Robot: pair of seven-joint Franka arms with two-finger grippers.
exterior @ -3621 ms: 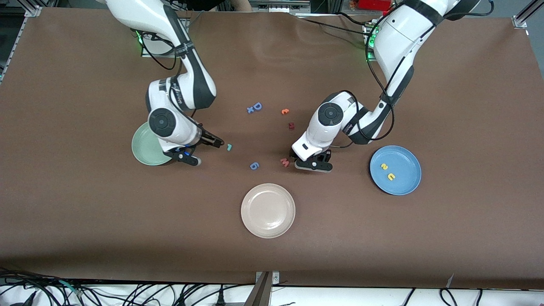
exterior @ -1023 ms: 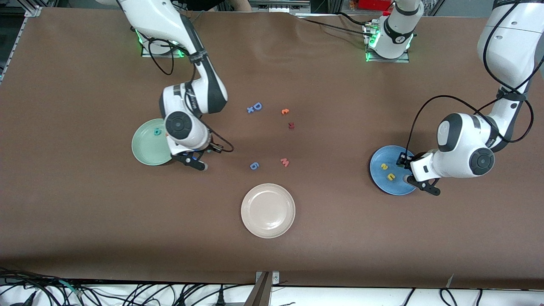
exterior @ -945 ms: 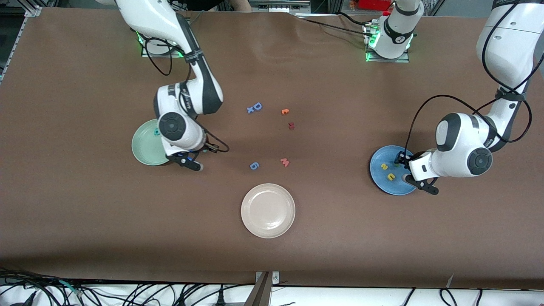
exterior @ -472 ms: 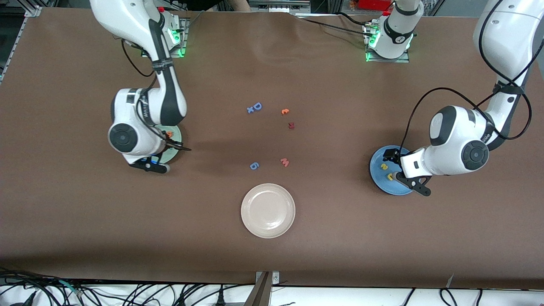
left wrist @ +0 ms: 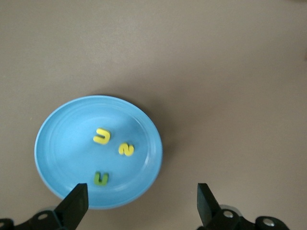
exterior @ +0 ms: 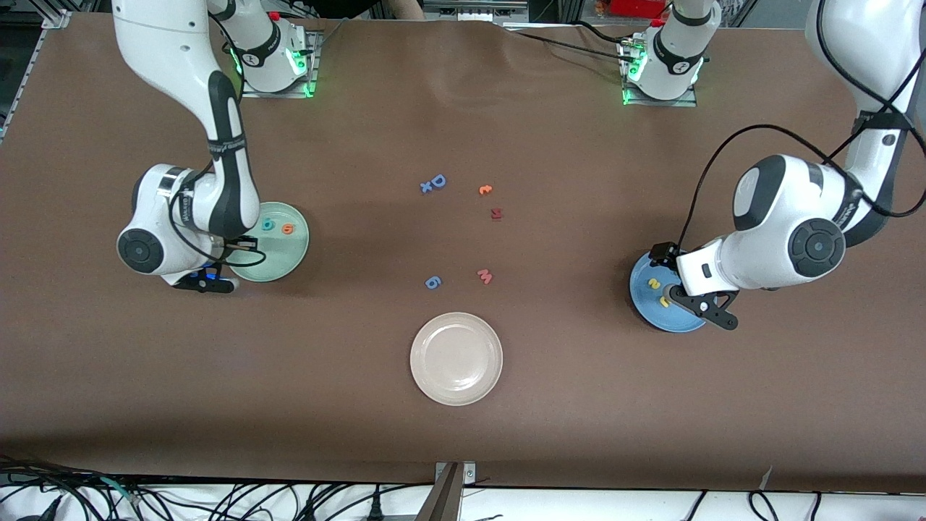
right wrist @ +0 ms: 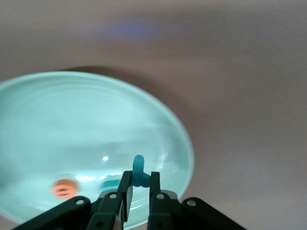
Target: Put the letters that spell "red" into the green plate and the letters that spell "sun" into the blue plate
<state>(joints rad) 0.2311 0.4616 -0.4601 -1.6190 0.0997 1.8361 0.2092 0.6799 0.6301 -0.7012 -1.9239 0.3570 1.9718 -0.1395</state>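
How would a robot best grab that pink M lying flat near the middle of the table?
Probably from straight above, end effector fingers closing across the pink M on its two outer sides. It lies flat and thin on the table, so there is no edge to get under, and nothing stands close enough to block a descent.

This is looking like a robotics lab rather than a home or shop. Two white robot arms are standing bolted to metal base plates (exterior: pixel 275 69) along one edge of a large table (exterior: pixel 463 434), with green indicator lights glowing at each base. A plain brown cloth is covering the tabletop, and aluminium framing (exterior: pixel 888 29) is showing at its corners. Black cables (exterior: pixel 217 499) are lying tangled on the floor along the camera-side edge, and more wiring is running to the arm bases. Small foam letters and plastic plates are sitting out as test props.
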